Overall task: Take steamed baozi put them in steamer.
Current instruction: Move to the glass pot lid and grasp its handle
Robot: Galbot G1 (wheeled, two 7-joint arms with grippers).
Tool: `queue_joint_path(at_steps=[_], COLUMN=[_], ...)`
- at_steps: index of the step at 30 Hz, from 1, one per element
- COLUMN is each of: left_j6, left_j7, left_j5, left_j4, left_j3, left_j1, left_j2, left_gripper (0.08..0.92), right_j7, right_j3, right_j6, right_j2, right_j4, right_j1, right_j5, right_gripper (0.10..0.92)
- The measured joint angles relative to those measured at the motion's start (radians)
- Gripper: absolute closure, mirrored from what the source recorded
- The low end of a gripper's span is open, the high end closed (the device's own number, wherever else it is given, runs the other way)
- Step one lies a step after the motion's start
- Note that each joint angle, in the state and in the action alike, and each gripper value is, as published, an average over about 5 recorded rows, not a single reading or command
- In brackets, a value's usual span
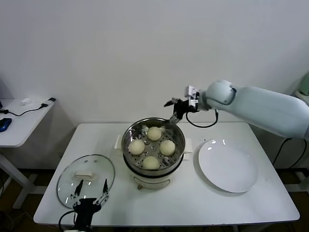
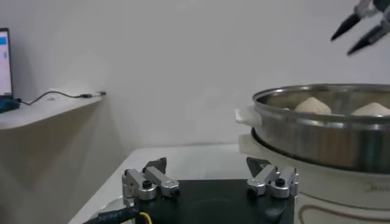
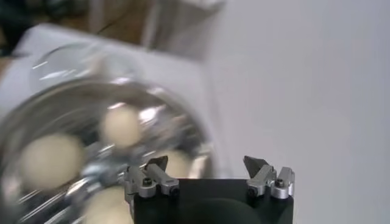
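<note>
The shiny steel steamer stands mid-table on its white base. Several cream-white baozi lie on its perforated tray, such as one at the back and one at the front. My right gripper hovers just above the steamer's far rim, open and empty. In the right wrist view the gripper looks down on the steamer and a baozi. My left gripper is open and empty at the table's near left edge; in its wrist view the gripper faces the back wall, with the steamer off to the right.
A round glass lid with a white handle lies flat left of the steamer, right by my left gripper. An empty white plate sits to the right. A white side table with cables stands farther left.
</note>
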Motion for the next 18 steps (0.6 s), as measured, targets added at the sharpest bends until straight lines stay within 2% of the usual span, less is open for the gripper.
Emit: queue_joint_path(at_steps=[10, 18], left_j6=[0.012, 0.004], left_j7=[-0.017, -0.023], left_j5=[-0.025, -0.019], left_j4=[-0.005, 0.009], left_j3=[-0.031, -0.05], left_j1=[-0.051, -0.095], left_j2=[0.036, 0.083], left_gripper=[0.177, 0.177], right_j7=[0.284, 0.362], right_j3=[0.617, 1.151], right_j6=[0.004, 0.095], right_j2=[-0.188, -0.17], right_j4=[0.145, 0.25], right_j1=[-0.54, -1.072], right_j5=[-0.095, -0.229], right_gripper=[0.203, 0.203])
